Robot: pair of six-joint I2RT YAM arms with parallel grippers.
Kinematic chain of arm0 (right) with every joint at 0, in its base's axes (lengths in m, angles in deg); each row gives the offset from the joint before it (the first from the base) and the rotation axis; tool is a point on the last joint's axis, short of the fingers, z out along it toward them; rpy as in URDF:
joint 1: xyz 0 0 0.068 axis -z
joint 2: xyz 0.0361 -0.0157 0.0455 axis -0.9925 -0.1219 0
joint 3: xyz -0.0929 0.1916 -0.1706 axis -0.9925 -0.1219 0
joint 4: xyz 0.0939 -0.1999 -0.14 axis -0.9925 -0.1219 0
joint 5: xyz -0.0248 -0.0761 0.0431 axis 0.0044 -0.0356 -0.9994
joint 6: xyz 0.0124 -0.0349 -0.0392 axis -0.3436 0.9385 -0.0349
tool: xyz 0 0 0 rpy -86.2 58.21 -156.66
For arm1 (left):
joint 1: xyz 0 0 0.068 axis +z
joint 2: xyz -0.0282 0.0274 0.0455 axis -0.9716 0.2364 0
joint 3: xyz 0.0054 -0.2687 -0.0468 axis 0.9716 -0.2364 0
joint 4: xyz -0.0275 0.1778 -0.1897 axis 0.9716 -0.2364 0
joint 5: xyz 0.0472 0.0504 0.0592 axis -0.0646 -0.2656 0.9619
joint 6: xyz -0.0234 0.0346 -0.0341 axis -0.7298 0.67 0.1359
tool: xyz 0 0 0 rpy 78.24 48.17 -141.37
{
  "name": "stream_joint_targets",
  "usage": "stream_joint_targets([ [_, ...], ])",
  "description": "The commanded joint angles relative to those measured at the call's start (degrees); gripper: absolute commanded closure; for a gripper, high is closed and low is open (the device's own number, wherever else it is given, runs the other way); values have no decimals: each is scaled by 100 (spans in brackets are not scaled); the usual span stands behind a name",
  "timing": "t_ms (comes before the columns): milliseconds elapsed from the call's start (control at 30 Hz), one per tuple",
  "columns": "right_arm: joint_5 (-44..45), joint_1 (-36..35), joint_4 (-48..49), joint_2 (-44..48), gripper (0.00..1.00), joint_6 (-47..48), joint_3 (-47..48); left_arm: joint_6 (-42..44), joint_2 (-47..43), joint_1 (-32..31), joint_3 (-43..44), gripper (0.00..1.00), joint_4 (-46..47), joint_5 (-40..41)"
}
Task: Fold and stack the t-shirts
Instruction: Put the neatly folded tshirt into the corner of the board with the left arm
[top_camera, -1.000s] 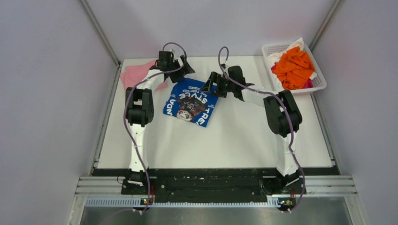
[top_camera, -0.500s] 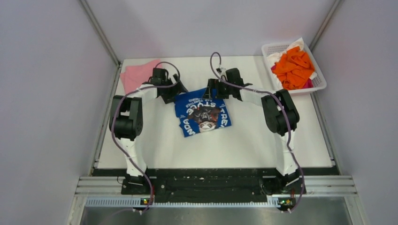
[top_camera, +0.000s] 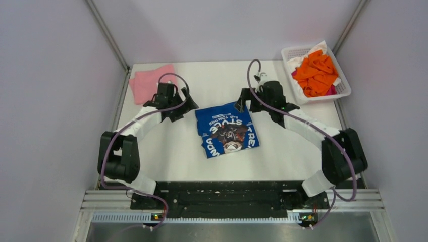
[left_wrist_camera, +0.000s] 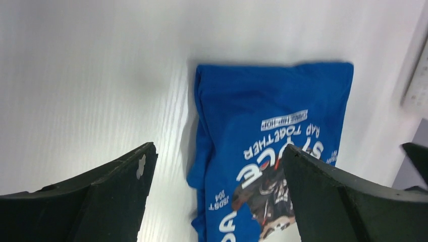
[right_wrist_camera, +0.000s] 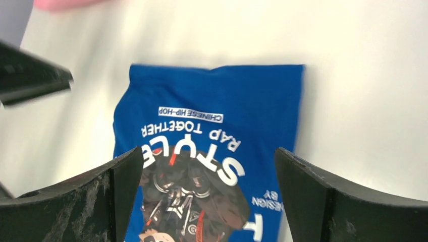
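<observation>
White table (top_camera: pixel 282 146) between grey walls carries one blue shirt (top_camera: pixel 229 130), one pink shirt (top_camera: pixel 149 80) and one basket (top_camera: pixel 288 52). The basket holds a heap of orange, white and magenta shirts (top_camera: pixel 315 70) too tangled to count. Two arms work here, each with one gripper. The left gripper (left_wrist_camera: pixel 217 151) has its black fingers (left_wrist_camera: pixel 101 201) spread wide with nothing pinched between them; through the gap its camera sees the blue shirt lying flat on the table. The right gripper (right_wrist_camera: pixel 208 151) is spread just as wide, and its fingers (right_wrist_camera: pixel 323 201) also grip nothing, framing the same shirt and its white lettering. No fingertip touches the cloth. From above, the left gripper (top_camera: pixel 185 103) sits just beside the blue shirt's far left corner and the right gripper (top_camera: pixel 246 101) by its far right corner. The blue shirt is folded into a rectangle, slightly turned, in the middle of the table between both arms. The pink shirt lies folded in the far left corner, well apart from it. The basket stands at the far right corner.
</observation>
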Motion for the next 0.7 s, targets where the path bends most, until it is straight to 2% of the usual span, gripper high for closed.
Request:
stream_joint_targets([
  [0, 1636, 30, 499, 1330, 1, -516, -856, -101, -304, -486, -526, 1, -63, 16],
  [133, 2901, 176, 481, 2456, 1, -1099, -1722, -274, -50, -1049, -671, 1, -59, 227],
  [300, 3185, 339, 417, 3444, 1, -1183, -2252, -456, 517, -1269, -463, 1, -210, 404],
  [500, 3361, 379, 261, 3719, 1, -1118, -2330, -544, 1152, -1540, -152, 7, -259, 474],
  [667, 3431, 394, 261, 3667, 1, -1103, -2351, -701, 1702, -1843, 319, 22, -437, 482],
])
